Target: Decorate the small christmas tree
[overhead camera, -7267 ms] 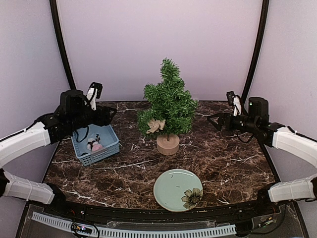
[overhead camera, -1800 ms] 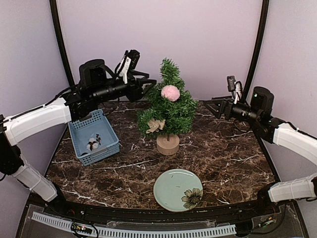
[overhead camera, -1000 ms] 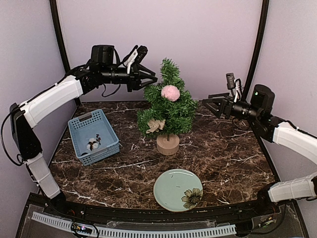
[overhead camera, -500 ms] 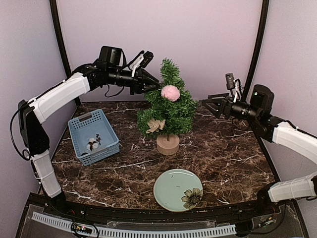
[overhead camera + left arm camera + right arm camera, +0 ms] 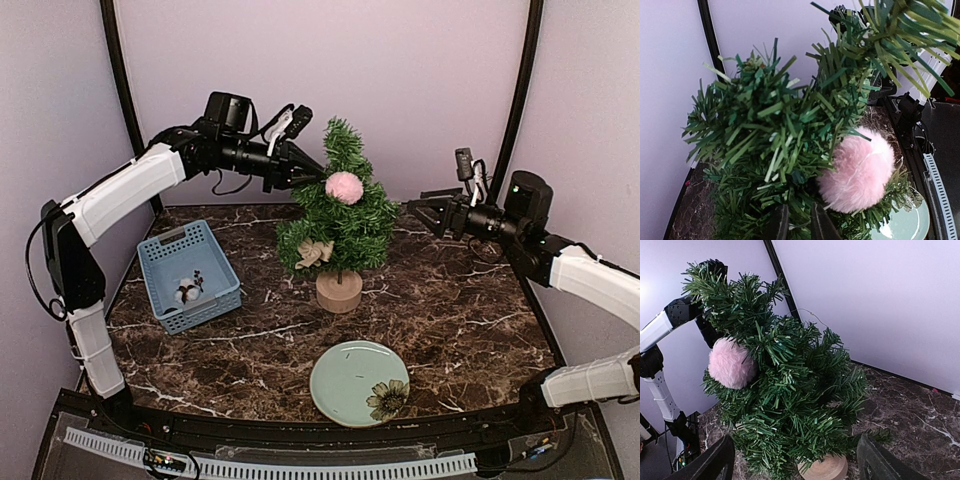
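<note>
The small christmas tree (image 5: 338,210) stands upright on its light-wood stump, bushy green.

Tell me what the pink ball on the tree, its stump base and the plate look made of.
Pink ball: soft fluffy fibre, likely yarn or faux fur; its outline is fuzzy. Stump base: pale, matt, probably bare wood. Plate: glossy pale green glaze with a flower motif, likely ceramic.

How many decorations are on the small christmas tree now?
2. A pink pompom sits high on the small christmas tree; a beige ornament hangs low on its left in the top view. Others may be hidden behind.
</note>
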You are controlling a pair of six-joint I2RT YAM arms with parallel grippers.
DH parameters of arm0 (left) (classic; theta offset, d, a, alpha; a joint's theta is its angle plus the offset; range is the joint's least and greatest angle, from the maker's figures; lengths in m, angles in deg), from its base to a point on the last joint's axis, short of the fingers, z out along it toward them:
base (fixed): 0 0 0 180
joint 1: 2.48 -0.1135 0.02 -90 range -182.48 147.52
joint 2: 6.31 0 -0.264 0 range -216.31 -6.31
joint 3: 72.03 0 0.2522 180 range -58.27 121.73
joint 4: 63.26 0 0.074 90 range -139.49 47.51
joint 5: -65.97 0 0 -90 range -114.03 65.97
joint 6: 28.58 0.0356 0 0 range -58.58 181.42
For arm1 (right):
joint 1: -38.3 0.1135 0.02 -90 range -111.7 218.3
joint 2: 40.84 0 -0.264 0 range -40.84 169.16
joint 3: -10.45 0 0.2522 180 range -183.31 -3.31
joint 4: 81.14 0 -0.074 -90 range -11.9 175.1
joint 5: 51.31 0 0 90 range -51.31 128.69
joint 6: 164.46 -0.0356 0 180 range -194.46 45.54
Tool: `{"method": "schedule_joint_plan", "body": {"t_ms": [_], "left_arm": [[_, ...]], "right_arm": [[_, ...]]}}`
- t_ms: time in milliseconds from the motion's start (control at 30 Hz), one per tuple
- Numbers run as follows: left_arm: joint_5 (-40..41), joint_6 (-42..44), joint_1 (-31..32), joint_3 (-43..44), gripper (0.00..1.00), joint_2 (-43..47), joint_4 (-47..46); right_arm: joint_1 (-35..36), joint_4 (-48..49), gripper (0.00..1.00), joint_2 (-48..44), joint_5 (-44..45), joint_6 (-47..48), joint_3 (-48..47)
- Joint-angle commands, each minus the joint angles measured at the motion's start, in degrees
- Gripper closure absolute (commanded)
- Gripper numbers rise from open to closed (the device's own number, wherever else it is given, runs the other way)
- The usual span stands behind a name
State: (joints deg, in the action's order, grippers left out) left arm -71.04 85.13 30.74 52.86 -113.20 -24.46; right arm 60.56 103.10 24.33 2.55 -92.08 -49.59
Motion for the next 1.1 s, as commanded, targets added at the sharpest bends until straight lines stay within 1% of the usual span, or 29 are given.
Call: {"method": "schedule_joint_plan", "body": {"t_ms": [0, 100, 300, 700, 867, 1067], "left_arm": [[-2.5, 0.9, 0.1, 1.9, 0.86, 0.3, 2.2], [-2.8, 1.4, 0.1, 2.6, 0.89, 0.0, 3.0], [-3.8, 1.9, 0.1, 3.0, 1.00, 0.4, 3.9], [-1.1, -1.4, 0.1, 2.2, 1.00, 3.5, -0.2], [0.2, -4.1, 0.2, -0.4, 1.00, 6.9, -3.8], [-0.5, -6.5, 0.1, -3.8, 1.00, 10.9, -8.5]], "right_arm": [[0.4, 1.9, 0.15, 0.5, 0.5, 0.4, -1.8], [0.4, 1.9, 0.15, 0.5, 0.8, 0.5, -1.8], [0.5, 2.0, 0.15, 0.7, 1.0, 0.4, -1.8], [0.4, 2.3, 0.15, 0.0, 1.3, 0.3, -1.4], [0.4, 2.6, 0.15, 0.0, 1.4, 0.2, -1.7], [0.5, 4.5, 0.15, 0.2, 1.3, -0.7, -1.8]]}}
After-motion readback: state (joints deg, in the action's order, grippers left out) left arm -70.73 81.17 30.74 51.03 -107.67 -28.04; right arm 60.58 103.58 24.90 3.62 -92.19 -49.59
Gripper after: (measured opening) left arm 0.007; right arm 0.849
